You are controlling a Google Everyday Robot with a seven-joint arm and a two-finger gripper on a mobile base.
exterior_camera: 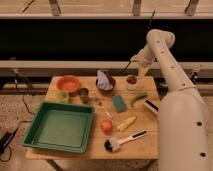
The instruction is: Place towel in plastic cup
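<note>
A crumpled grey-blue towel (104,79) sits in a dark bowl (106,88) at the back middle of the wooden table (95,145). A small green cup (62,96) and a dark cup (83,93) stand to its left. A white cup (132,82) with dark contents stands to its right. My gripper (136,64) hangs above the back right of the table, just over the white cup and up and to the right of the towel. It holds nothing that I can see.
A green tray (35,131) fills the front left. An orange bowl (68,83) stands at the back left. A green sponge (119,103), a green vegetable (138,97), corn (125,123), an orange (106,125), a dish brush (122,140) and a white block (151,106) lie right of the tray.
</note>
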